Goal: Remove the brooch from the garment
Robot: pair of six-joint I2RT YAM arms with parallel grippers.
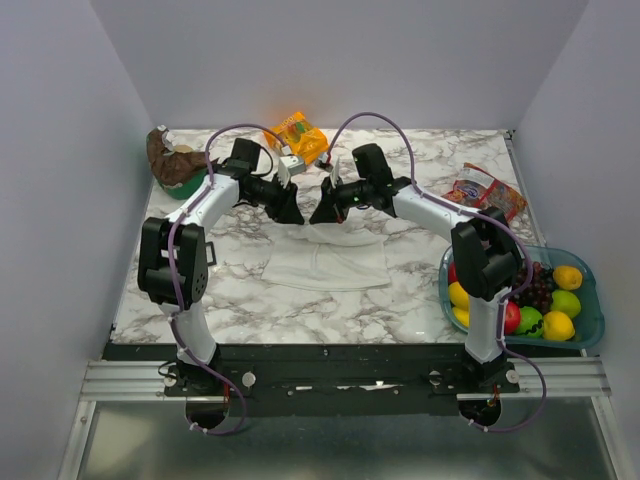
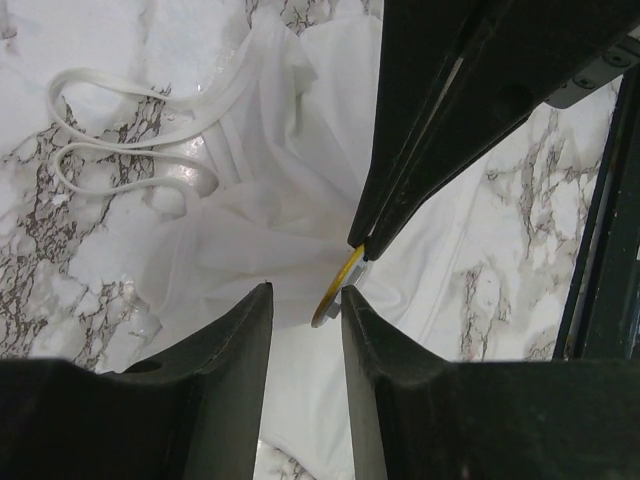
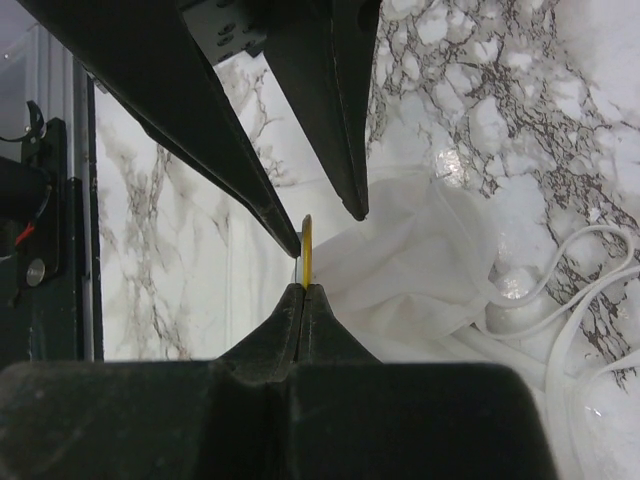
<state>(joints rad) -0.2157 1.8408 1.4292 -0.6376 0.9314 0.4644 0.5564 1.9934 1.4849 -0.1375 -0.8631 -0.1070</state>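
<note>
The white garment [image 1: 330, 262] lies crumpled on the marble table, its straps [image 2: 120, 160] looped to one side. The brooch [image 3: 307, 248], a thin golden disc seen edge-on, stands just above the cloth. My right gripper [image 3: 304, 288] is shut on its lower edge. My left gripper [image 2: 305, 295] is open, its two fingers [image 2: 240, 350] straddling the brooch [image 2: 336, 288], which sits close against the right-hand finger. In the top view the left gripper [image 1: 290, 210] and right gripper [image 1: 323, 210] meet tip to tip over the garment's far edge, hiding the brooch.
An orange snack bag [image 1: 298, 137] lies at the back. A red packet [image 1: 485, 190] sits at the right. A blue tray [image 1: 590, 320] of fruit is at the front right. A green bowl [image 1: 175, 180] with a brown lump stands at the far left.
</note>
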